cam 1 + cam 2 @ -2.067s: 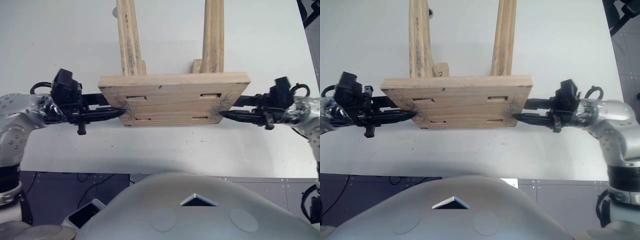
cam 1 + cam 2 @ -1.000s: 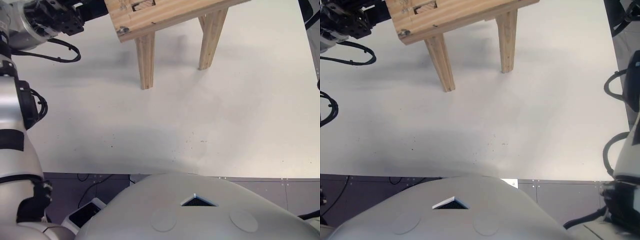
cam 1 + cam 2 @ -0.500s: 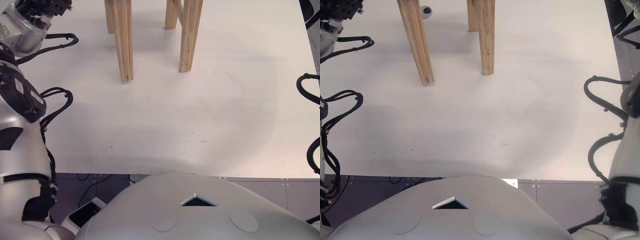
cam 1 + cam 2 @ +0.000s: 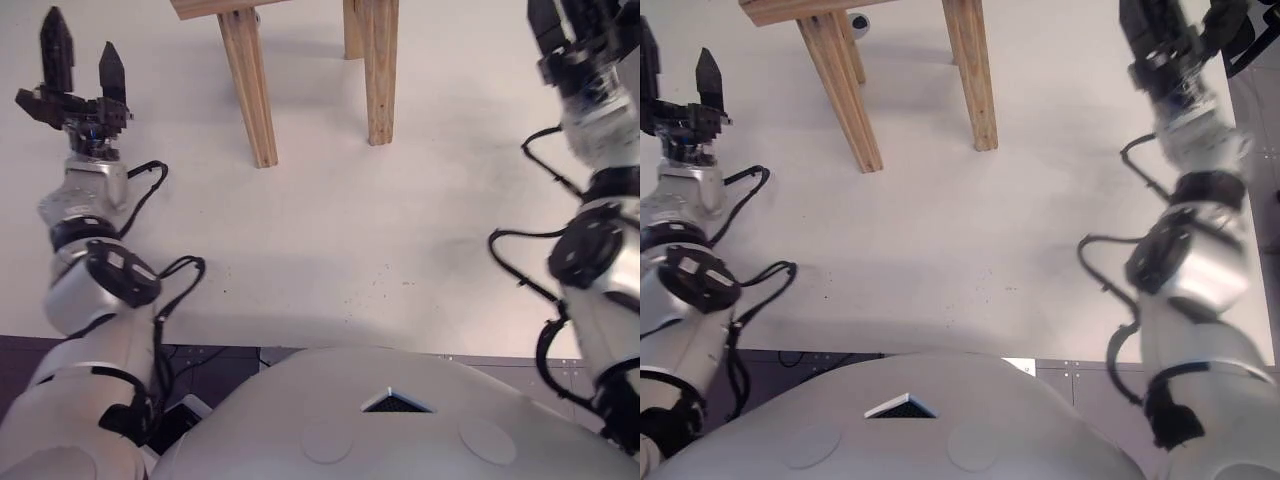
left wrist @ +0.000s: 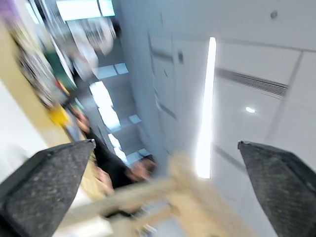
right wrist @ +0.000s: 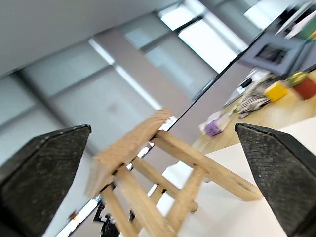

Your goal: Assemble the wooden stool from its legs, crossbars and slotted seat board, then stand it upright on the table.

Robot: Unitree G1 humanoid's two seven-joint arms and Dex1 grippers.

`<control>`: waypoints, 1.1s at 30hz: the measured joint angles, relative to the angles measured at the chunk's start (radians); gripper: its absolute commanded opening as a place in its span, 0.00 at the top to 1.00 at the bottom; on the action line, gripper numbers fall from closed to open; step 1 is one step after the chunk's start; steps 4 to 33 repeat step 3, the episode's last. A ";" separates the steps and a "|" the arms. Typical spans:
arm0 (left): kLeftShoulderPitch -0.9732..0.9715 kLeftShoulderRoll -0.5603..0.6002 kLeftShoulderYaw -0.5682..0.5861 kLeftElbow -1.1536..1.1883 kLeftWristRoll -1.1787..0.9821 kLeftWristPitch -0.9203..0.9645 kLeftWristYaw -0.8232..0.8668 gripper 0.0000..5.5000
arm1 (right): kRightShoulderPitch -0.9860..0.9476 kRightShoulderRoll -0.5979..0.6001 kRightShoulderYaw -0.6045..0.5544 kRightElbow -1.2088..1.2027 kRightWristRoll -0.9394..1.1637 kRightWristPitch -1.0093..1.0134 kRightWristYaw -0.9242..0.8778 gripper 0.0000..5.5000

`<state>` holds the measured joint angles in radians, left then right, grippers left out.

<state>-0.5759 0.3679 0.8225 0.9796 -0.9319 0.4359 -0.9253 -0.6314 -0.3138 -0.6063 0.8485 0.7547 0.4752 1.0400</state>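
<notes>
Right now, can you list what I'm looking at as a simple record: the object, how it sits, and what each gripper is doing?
Object: wooden stool, assembled
Position: upright, feet on the white table
Left gripper: open, empty, apart from the stool on the robot's left
Right gripper: open, empty, apart from the stool on the robot's right
Task state: looks finished

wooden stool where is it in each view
Left eye view: wooden stool at top centre, legs on the white table.
Right eye view: wooden stool at top, left of centre.
Left wrist view: blurred wooden stool between the fingers of the left gripper.
Right wrist view: wooden stool between the fingers of the right gripper.
Shared landmark: the white table.
</notes>
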 measured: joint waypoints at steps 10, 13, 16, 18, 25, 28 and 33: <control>-0.009 -0.115 -0.069 -0.055 0.150 -0.308 0.180 0.02 | 0.069 0.172 -0.021 -0.099 -0.019 -0.208 -0.148 0.02; -0.009 -0.115 -0.069 -0.055 0.150 -0.308 0.180 0.02 | 0.069 0.172 -0.021 -0.099 -0.019 -0.208 -0.148 0.02; -0.009 -0.115 -0.069 -0.055 0.150 -0.308 0.180 0.02 | 0.069 0.172 -0.021 -0.099 -0.019 -0.208 -0.148 0.02; -0.009 -0.115 -0.069 -0.055 0.150 -0.308 0.180 0.02 | 0.069 0.172 -0.021 -0.099 -0.019 -0.208 -0.148 0.02; -0.009 -0.115 -0.069 -0.055 0.150 -0.308 0.180 0.02 | 0.069 0.172 -0.021 -0.099 -0.019 -0.208 -0.148 0.02; -0.009 -0.115 -0.069 -0.055 0.150 -0.308 0.180 0.02 | 0.069 0.172 -0.021 -0.099 -0.019 -0.208 -0.148 0.02; -0.009 -0.115 -0.069 -0.055 0.150 -0.308 0.180 0.02 | 0.069 0.172 -0.021 -0.099 -0.019 -0.208 -0.148 0.02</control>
